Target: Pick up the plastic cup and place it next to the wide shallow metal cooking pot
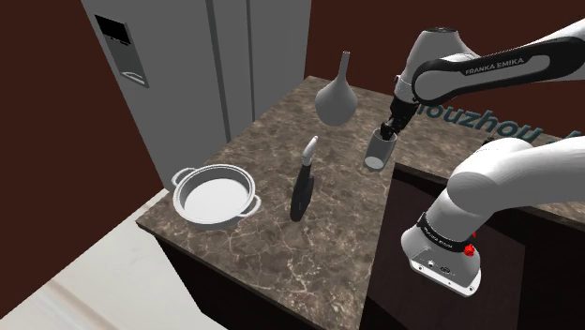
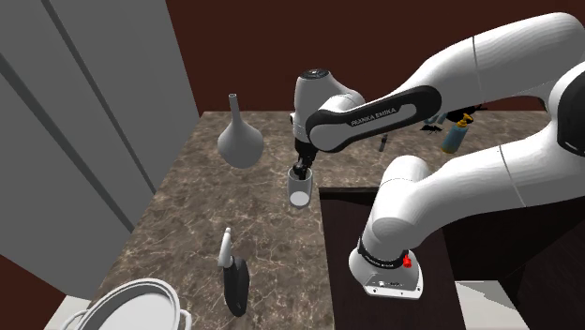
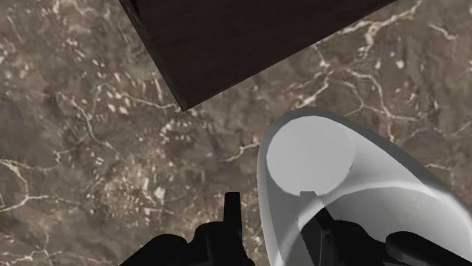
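The pale grey cup (image 1: 378, 152) stands near the counter's edge, beside my stand. My black gripper (image 1: 387, 131) comes down on its rim from above. In the wrist view the gripper (image 3: 277, 223) straddles the cup's wall (image 3: 284, 227), still open, one finger outside and one inside the cup (image 3: 310, 162). From the second exterior view, the gripper (image 2: 300, 171) sits on the top of the cup (image 2: 300, 190). The wide shallow pot (image 1: 211, 220) with two handles sits far off at the counter's corner, its rim (image 2: 122, 292) low in the second exterior view.
A grey long-necked vase (image 1: 337, 98) stands just behind the cup. A black bottle with a pale nozzle (image 1: 302, 187) lies between cup and pot. A grey fridge (image 1: 187, 66) rises behind the marble counter (image 1: 281, 253). My dark stand (image 3: 249, 38) borders the cup.
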You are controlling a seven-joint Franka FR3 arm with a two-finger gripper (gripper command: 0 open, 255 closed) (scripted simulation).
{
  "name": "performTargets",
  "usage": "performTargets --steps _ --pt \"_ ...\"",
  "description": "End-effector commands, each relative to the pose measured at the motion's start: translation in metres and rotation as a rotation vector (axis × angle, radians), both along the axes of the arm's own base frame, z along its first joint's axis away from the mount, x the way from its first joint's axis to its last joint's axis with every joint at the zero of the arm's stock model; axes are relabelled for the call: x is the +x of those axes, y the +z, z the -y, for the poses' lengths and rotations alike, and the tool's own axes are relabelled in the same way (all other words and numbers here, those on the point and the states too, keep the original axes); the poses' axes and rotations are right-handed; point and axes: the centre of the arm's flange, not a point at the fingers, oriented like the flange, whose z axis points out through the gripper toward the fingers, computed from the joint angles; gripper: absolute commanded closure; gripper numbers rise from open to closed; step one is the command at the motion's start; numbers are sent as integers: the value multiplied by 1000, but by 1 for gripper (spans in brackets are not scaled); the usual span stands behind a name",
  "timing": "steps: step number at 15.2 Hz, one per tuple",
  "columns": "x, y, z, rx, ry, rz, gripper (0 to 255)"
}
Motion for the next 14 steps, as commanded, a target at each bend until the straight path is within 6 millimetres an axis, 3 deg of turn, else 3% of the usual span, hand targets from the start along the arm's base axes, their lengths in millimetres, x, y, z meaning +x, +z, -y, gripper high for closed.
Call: performTargets --steps 1,8,14 --pt "0 0 0 0 0 -1 255" --pt "0 0 0 0 0 -1 255" --pt "0 31 0 0 0 -1 255"
